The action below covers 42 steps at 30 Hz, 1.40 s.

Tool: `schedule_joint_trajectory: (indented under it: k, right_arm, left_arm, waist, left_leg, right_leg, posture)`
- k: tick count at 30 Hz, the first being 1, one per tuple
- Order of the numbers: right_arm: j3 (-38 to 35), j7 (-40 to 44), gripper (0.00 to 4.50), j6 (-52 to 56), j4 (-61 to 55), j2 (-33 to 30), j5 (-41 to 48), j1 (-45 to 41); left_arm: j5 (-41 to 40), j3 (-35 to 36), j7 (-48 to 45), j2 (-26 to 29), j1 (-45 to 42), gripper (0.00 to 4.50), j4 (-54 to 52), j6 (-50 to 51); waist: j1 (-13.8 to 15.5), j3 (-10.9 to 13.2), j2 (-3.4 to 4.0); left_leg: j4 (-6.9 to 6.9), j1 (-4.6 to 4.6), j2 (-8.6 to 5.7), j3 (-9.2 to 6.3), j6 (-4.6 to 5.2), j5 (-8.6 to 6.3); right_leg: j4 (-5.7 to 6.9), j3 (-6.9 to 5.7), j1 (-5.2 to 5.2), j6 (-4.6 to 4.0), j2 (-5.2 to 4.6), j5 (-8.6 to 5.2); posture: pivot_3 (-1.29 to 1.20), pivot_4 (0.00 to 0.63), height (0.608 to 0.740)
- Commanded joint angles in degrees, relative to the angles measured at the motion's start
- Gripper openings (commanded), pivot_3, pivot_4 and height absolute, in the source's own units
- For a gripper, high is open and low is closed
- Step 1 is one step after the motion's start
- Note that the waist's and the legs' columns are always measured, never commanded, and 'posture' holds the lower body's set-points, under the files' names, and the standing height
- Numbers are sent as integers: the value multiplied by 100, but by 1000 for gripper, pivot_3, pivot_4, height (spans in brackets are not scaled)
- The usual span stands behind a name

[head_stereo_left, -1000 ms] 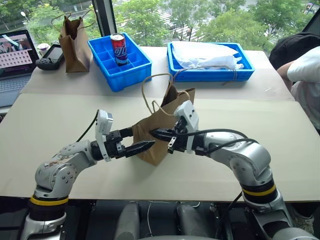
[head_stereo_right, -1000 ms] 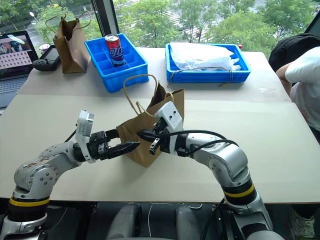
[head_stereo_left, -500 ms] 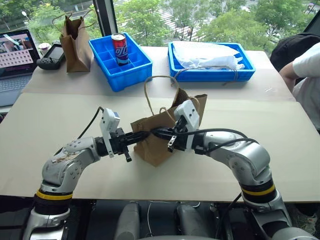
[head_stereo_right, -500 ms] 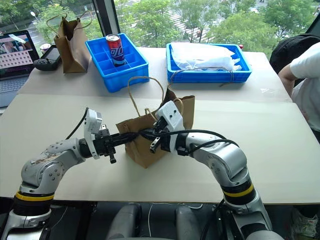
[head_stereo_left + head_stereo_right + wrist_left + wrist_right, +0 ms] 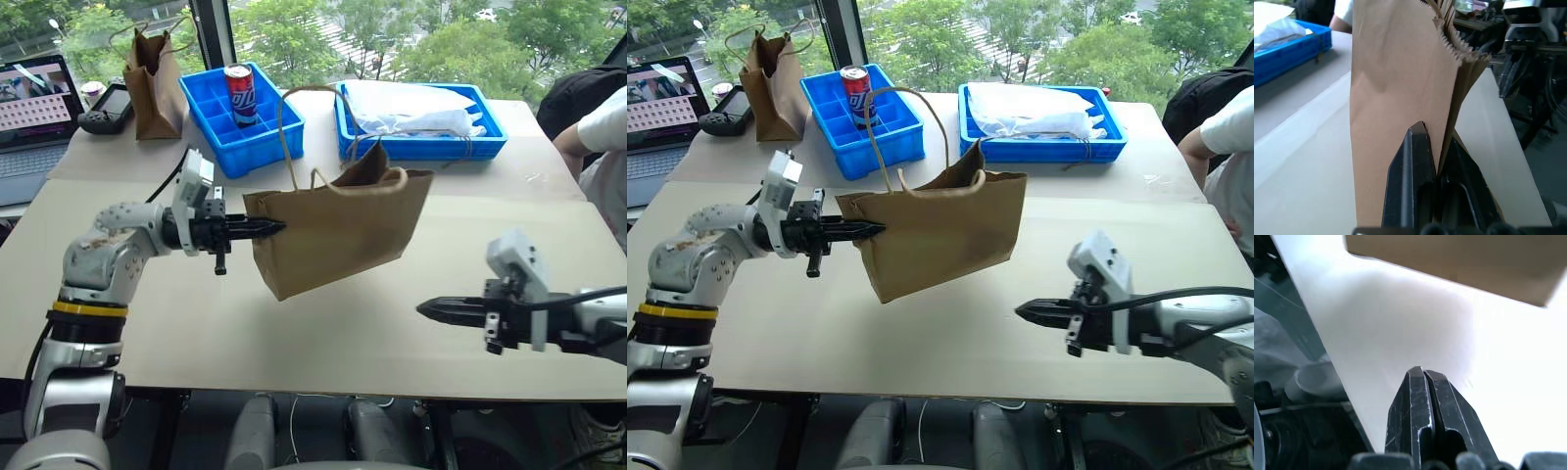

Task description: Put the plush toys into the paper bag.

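Note:
The wide brown paper bag (image 5: pixel 343 230) hangs tilted over the middle of the table, its loop handles up and its lower corner close to the tabletop. My left gripper (image 5: pixel 277 227) points level at it and is shut on the bag's upper left edge; in the left wrist view the black fingers (image 5: pixel 1413 161) pinch the paper wall (image 5: pixel 1396 88). My right gripper (image 5: pixel 423 310) is shut on nothing, low over the table's front right, well apart from the bag. The plush toys are out of view.
At the back left stand a narrower, darker paper bag (image 5: pixel 152 73), a laptop (image 5: pixel 34 103) and a controller (image 5: pixel 106 108). Behind the held bag are a blue compartment tray (image 5: pixel 269 132) with a can (image 5: pixel 236 93) and a blue tray (image 5: pixel 490 142) holding white plastic. A person (image 5: pixel 598 132) sits at the right edge.
My left gripper shut on the bag's edge and raised it, and the bag spread wide. My right gripper left the bag and swung away to the front right.

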Motion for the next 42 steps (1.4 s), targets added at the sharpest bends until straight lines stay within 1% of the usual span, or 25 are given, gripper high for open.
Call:
schedule_joint_trajectory:
  k: [1, 6, 9, 13, 17, 19, 21, 22, 23, 25, 26, 27, 29, 31, 32, 33, 37, 39, 42]
  right_arm:
    - [-498, 221, 0, -505, 141, -146, -389, 343]
    - [-533, 214, 0, -779, 231, -118, -585, 475]
    - [-513, 142, 0, -800, 209, -101, -572, 431]
    - [-524, 109, 0, -831, 223, -125, -591, 427]
    - [-319, 69, 0, -896, 380, -198, -636, 190]
    - [-172, 85, 0, -956, 502, -247, -682, 3]
    - [-55, 129, 0, -1008, 642, -297, -739, -143]
    - [0, 189, 0, -1049, 709, -344, -789, -178]
    - [55, 250, 0, -1094, 785, -388, -828, -212]
    - [178, 373, 0, -1213, 960, -466, -920, -289]
    - [220, 417, 0, -1261, 1024, -492, -955, -313]
    - [251, 469, 0, -1303, 1082, -524, -983, -322]
    - [241, 597, 0, -1375, 1201, -567, -1032, -278]
    - [212, 690, 0, -1415, 1259, -594, -1064, -224]
    - [116, 756, 0, -1439, 1340, -580, -1072, -170]
    - [22, 835, 0, -1470, 1407, -568, -1087, -98]
    - [-357, 862, 0, -1606, 1438, -285, -1101, 265]
    - [-589, 749, 0, -1693, 1307, 94, -1015, 482]
    - [-690, 462, 0, -2193, 1049, 758, -1154, 703]
  left_arm:
    - [-66, -450, -935, 159, -380, 91, 187, -210]
    - [-178, -1340, -1034, 325, -739, 91, 800, -941]
    - [-136, -1604, -1034, 319, -802, 91, 1095, -1370]
    - [-36, -1591, -1034, 246, -780, 91, 1309, -1319]
    - [-66, -1775, -1034, 530, -429, 91, 1008, -1224]
    - [-47, -1697, -1034, 554, -333, 91, 991, -1147]
    - [21, -1527, -1034, 500, -328, 625, 1055, -1005]
    - [-3, -1524, -1034, 564, -314, 759, 1008, -903]
    - [-25, -1545, -1034, 641, -307, 1081, 947, -773]
    - [-49, -1555, -1034, 826, -265, 1959, 784, -676]
    - [-77, -1516, -1034, 909, -252, 2048, 729, -630]
    - [-128, -1457, -1034, 1025, -241, 2304, 686, -590]
    - [-238, -1127, -1034, 1249, -224, 3003, 665, -294]
    - [-272, -889, -1001, 1331, -181, 3736, 640, -54]
    - [-439, -604, -862, 1486, 4, 4147, 501, 243]
    - [-603, -317, -722, 1622, 190, 4427, 370, 562]
    - [-908, 693, -80, 1946, 1005, 4467, -41, 1270]
    - [-936, 1097, 205, 2026, 1565, 4467, -259, 1484]
    - [-842, 1707, 910, 1664, 2142, 4467, -474, 1283]
  waist:
    - [-28, -1, 2]
    - [-32, 0, 2]
    - [-19, 0, 2]
    - [-6, 0, 1]
    - [-17, 0, 1]
    - [-29, 0, 2]
    - [-11, 0, 2]
    - [-5, 0, 2]
    - [0, 0, 2]
    - [11, 0, 2]
    - [13, 0, 2]
    - [14, 0, 2]
    - [13, 0, 2]
    - [2, 1, 3]
    - [-1, 0, 3]
    - [-10, 1, 3]
    - [-34, 1, 4]
    - [-18, 1, 3]
    - [10, 1, 4]
  left_leg:
    - [-1, 2, -1, -1, 0, 0]
    - [0, 3, 3, -3, 0, 0]
    - [1, 1, 2, -4, 0, 0]
    - [1, -5, 1, -5, 0, 0]
    - [2, -7, 0, -5, 0, 0]
    - [2, -6, 2, -5, 0, 0]
    - [2, -4, 2, -6, 0, 1]
    - [3, -4, 2, -7, 0, 1]
    - [4, -4, 2, -6, 0, 1]
    - [4, -5, 0, -5, 1, 1]
    - [4, -6, 1, -5, 0, 1]
    - [4, -7, 1, -6, 1, 1]
    - [4, -12, 1, -6, 1, 1]
    - [4, -12, 4, -6, 1, 1]
    - [4, -10, 4, -5, 1, 1]
    - [4, -9, 4, -5, 1, 1]
    - [2, -7, 10, -4, 3, 0]
    - [2, -5, 9, -5, 2, 0]
    - [3, 6, 10, -3, 2, 0]
  right_leg:
    - [2, 0, 0, 1, 1, 0]
    - [7, 3, 0, 3, 6, -2]
    - [6, 3, 0, 3, 6, -2]
    - [6, 2, -2, 3, 5, -2]
    - [6, 2, -3, 3, 4, -2]
    - [7, 3, -4, 3, 5, -2]
    - [8, 2, -3, 3, 5, -2]
    - [9, 1, -2, 3, 5, -2]
    - [9, 1, -3, 3, 5, -2]
    - [6, 1, -2, 4, 4, -2]
    - [6, 1, -4, 4, 4, -2]
    - [5, 1, -3, 4, 4, -2]
    - [6, 1, -9, 5, 3, -3]
    - [9, 1, -11, 4, 5, -3]
    - [10, 0, -10, 4, 5, -3]
    - [11, 0, -9, 5, 5, -3]
    - [10, 0, -9, 6, 5, -4]
    - [11, -2, -7, 6, 5, -4]
    - [12, -1, 2, 7, 4, -4]
  posture:
    - [0, 150, 698]
    - [0, 150, 698]
    - [0, 150, 698]
    - [0, 150, 698]
    - [0, 150, 698]
    - [0, 150, 698]
    - [0, 150, 698]
    - [0, 150, 698]
    - [0, 150, 698]
    - [0, 150, 698]
    - [0, 150, 698]
    - [0, 150, 698]
    - [0, 150, 698]
    - [0, 150, 698]
    - [0, 150, 698]
    - [0, 150, 698]
    - [0, 150, 698]
    - [0, 150, 698]
    - [0, 150, 698]
